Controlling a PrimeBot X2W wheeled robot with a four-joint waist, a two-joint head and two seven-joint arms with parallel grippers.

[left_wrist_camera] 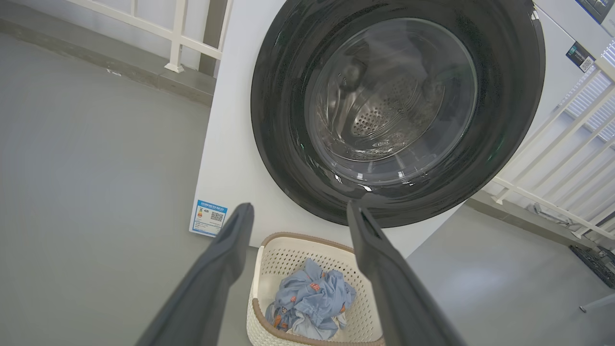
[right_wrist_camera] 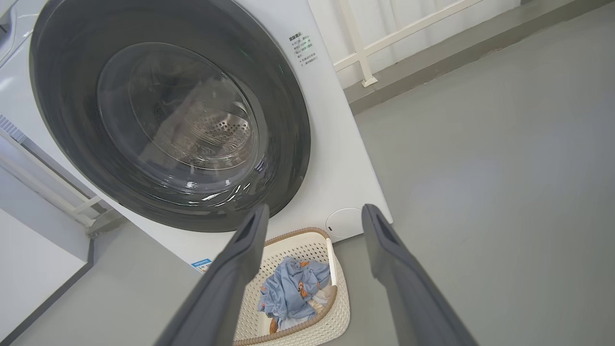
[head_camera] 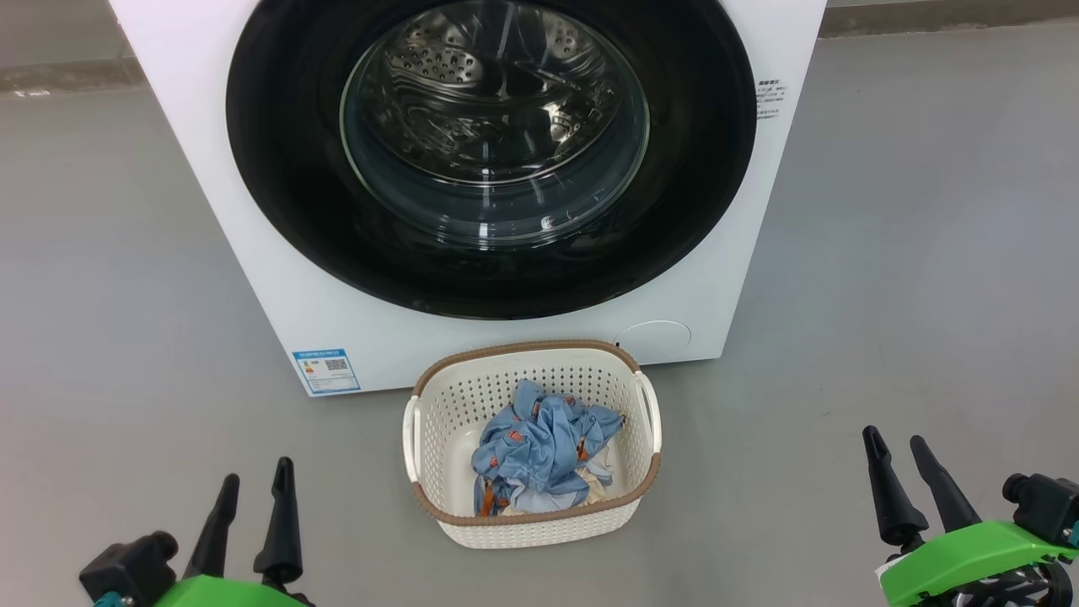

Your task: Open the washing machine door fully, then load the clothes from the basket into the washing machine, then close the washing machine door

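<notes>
Two grippers, left gripper [head_camera: 257, 472] lower left, right gripper [head_camera: 893, 437] lower right, jaws spread, empty. Clothes [head_camera: 539, 451] in basket [head_camera: 523, 347]; door [head_camera: 278, 169] shut.

Light blue, orange-printed clothes [head_camera: 539, 451]; cream perforated basket [head_camera: 438, 417], brown rim.

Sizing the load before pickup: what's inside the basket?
The basket holds clothes: crumpled light blue fabric with orange prints over white and cream cloth. Its bottom is bare on the left; anything under the heap is hidden.
</notes>
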